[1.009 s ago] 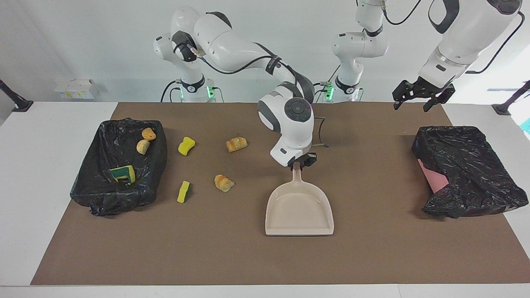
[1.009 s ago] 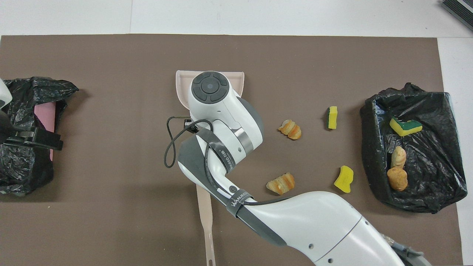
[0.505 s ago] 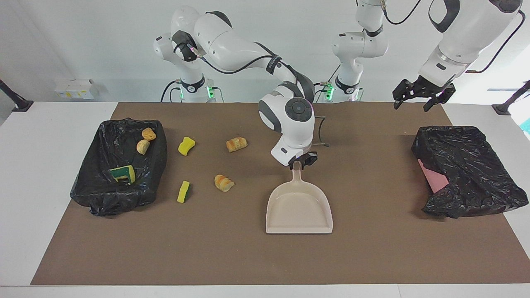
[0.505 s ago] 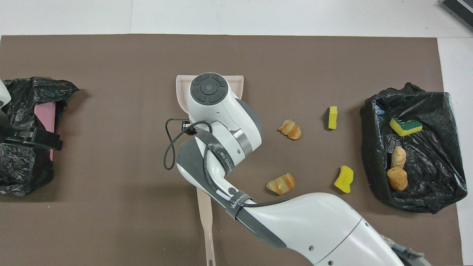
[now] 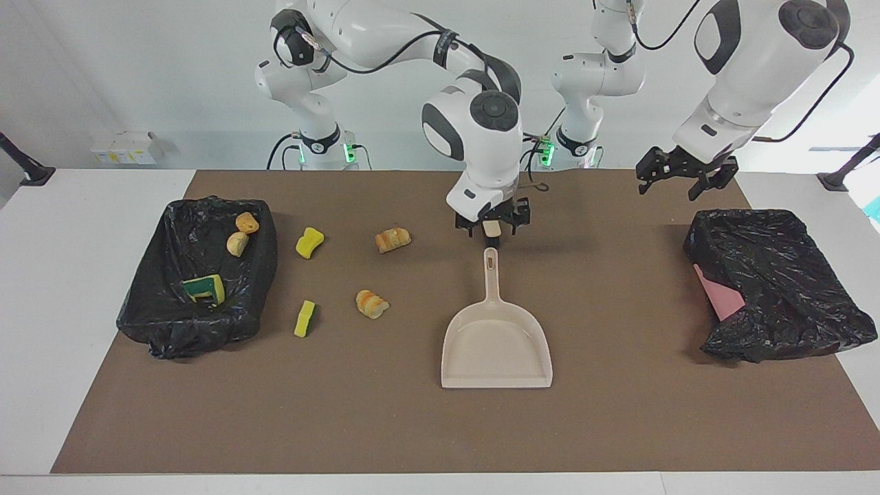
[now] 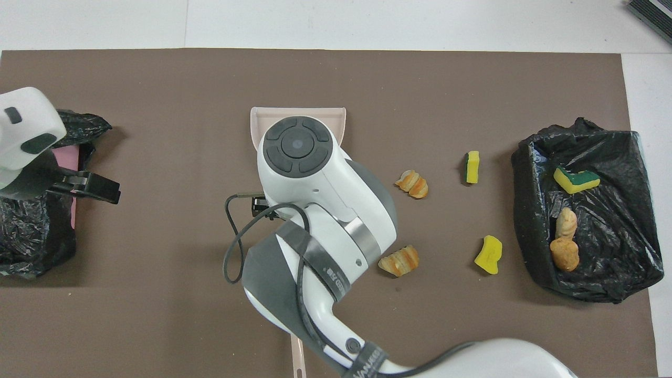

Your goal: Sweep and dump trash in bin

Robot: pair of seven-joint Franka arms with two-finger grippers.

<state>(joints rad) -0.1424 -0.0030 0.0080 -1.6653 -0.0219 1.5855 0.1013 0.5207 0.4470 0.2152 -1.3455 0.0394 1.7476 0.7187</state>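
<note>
Four trash pieces lie on the brown mat: a yellow sponge bit (image 5: 309, 242), a green-backed sponge bit (image 5: 304, 318) and two bread chunks (image 5: 392, 239) (image 5: 372, 303). Three more lie in the black-lined bin (image 5: 148, 302) at the right arm's end. The beige dustpan (image 5: 496, 347) lies flat mid-mat, with its handle pointing toward the robots. My right gripper (image 5: 492, 227) is open and empty, up in the air just over the handle's end. My left gripper (image 5: 679, 180) is open and empty, over the mat near the other bag.
A second black bag (image 5: 777, 282) with a pink bin inside sits at the left arm's end. A beige strip (image 6: 296, 357), seemingly the brush handle, lies on the mat nearer to the robots than the dustpan. Its bristles are hidden.
My right gripper has let go of the dustpan handle and risen off it. The dustpan stays flat on the mat. My left gripper has shifted slightly toward the table's middle.
</note>
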